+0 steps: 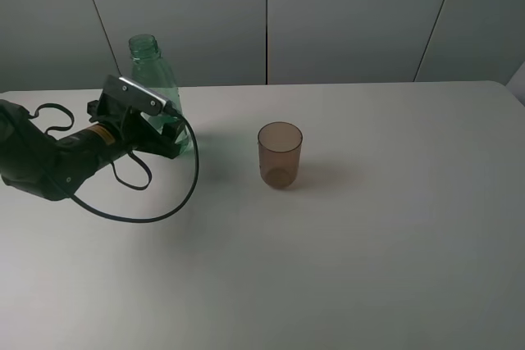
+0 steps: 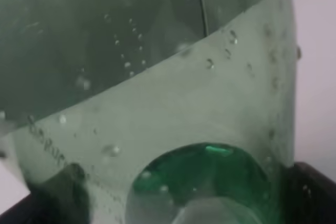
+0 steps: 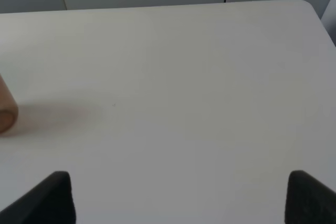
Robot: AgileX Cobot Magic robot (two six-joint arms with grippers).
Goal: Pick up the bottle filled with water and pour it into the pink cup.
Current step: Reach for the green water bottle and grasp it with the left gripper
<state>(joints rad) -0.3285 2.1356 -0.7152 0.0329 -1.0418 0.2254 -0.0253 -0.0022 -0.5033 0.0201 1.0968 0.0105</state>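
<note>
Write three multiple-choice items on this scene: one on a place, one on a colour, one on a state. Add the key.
1. In the exterior high view, where does the bottle stand relative to the pink cup?
A. To its right
B. To its left
C. Inside it

2. What colour is the bottle?
A. Green
B. Blue
C. Yellow

3. How does the pink cup stand on the table?
A. On its side
B. Upside down
C. Upright, mouth up

Key:
1 B, the bottle is nearer that view's left edge than the cup.
2 A, its clear plastic shows green in the high and left wrist views.
3 C, the cup's open rim faces up.
</note>
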